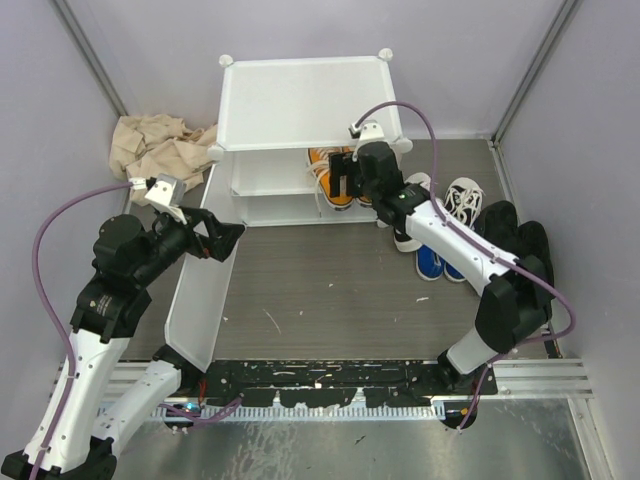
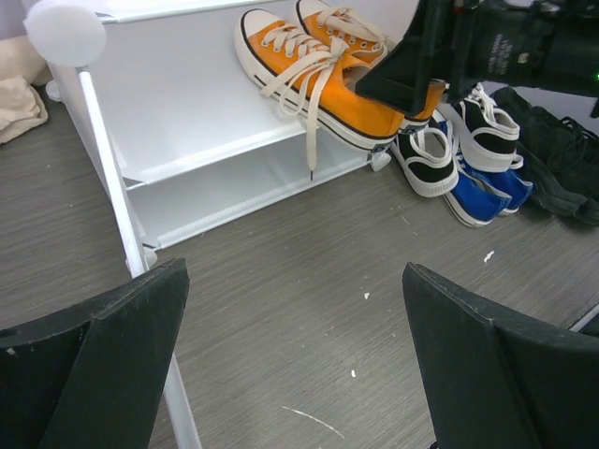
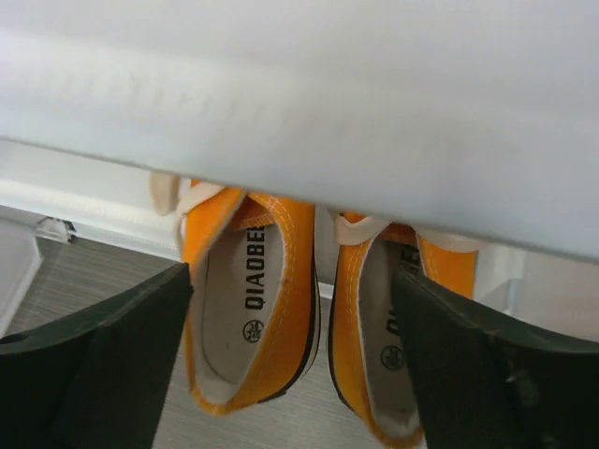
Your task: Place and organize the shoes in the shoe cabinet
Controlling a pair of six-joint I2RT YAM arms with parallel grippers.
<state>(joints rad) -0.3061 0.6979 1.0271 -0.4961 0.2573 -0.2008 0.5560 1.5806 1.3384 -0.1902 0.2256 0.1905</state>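
The white shoe cabinet [image 1: 300, 100] stands at the back, its door [image 1: 200, 290] swung open toward the front left. Two orange shoes [image 1: 330, 175] lie on its inner shelf with their heels sticking out. My right gripper [image 1: 345, 185] is open at those heels. In the right wrist view the fingers straddle the left orange shoe [image 3: 253, 299] under the cabinet top [image 3: 299, 112], not touching it. My left gripper [image 1: 228, 235] is open and empty by the door's upper edge. In the left wrist view [image 2: 295, 281] the door edge [image 2: 108, 178] runs just beside the left finger.
White shoes with black trim [image 1: 460, 200], blue shoes [image 1: 430, 262] and black shoes [image 1: 515, 235] lie on the floor right of the cabinet, and also show in the left wrist view [image 2: 430, 159]. A beige cloth [image 1: 155, 145] lies left of the cabinet. Walls close in on both sides.
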